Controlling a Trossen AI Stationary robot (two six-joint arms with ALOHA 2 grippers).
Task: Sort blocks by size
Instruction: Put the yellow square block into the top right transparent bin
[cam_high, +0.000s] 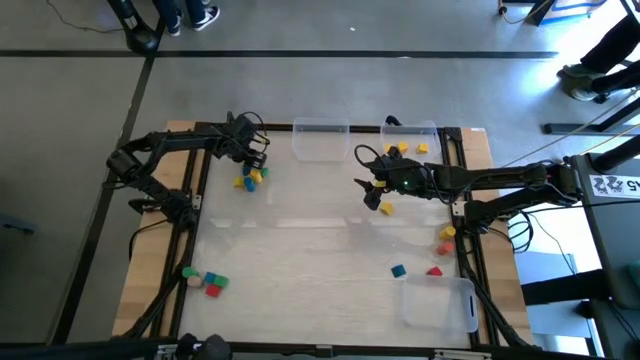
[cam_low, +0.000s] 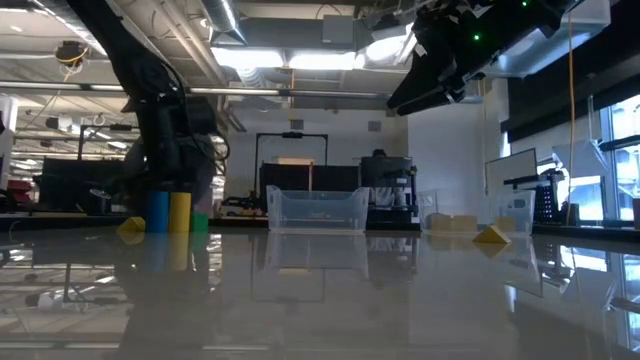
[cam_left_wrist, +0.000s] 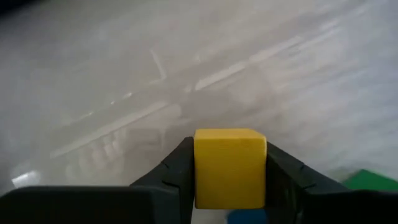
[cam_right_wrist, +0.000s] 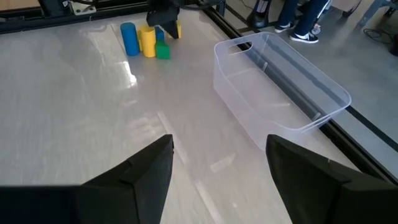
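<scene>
My left gripper is at the table's far left, shut on a yellow block. It is just above a cluster of blocks: a blue and a yellow cylinder and a green block, standing on the table. My right gripper hangs open and empty above the table's middle right, with a yellow block lying on the table beside it. More blocks lie at the near left and near right. My left gripper pinches the yellow block's two opposite side faces between its two fingers. The block's face toward the camera is square and upright between the fingers. The table shows beyond it; whether the block is lifted clear I cannot tell.
Two clear bins stand at the far edge, one empty and one holding yellow blocks. A third clear bin stands at the near right. People's feet show beyond the table's far side.
</scene>
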